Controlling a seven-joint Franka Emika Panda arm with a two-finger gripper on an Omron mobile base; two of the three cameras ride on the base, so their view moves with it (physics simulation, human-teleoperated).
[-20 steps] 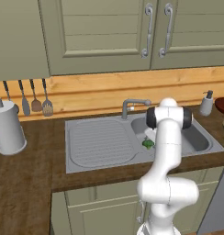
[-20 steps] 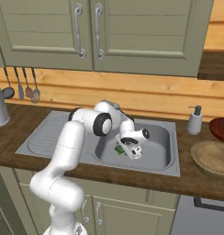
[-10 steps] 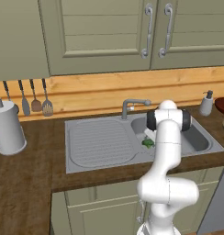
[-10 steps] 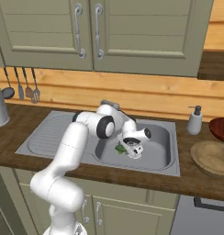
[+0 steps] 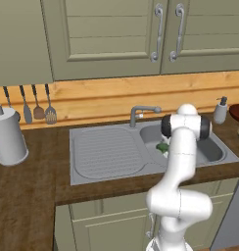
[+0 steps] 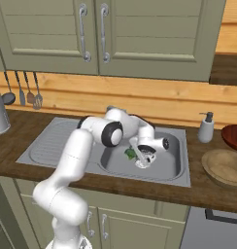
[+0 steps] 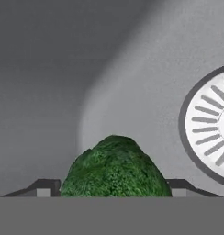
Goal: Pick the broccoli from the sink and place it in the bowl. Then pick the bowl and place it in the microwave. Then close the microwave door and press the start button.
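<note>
Two fingertips flank the broccoli just off the sink basin floor; end effector closed, gripping it. Arm folded forward, wrist pitched down into the basin. Drain sits beside the end effector, bowl well apart on the surface.

Utensils are hanging in a row on the wooden backsplash; a pale canister is standing on the dark wooden counter; a soap dispenser is sitting beside a dark red dish; cabinet doors with metal handles are hanging above.
</note>
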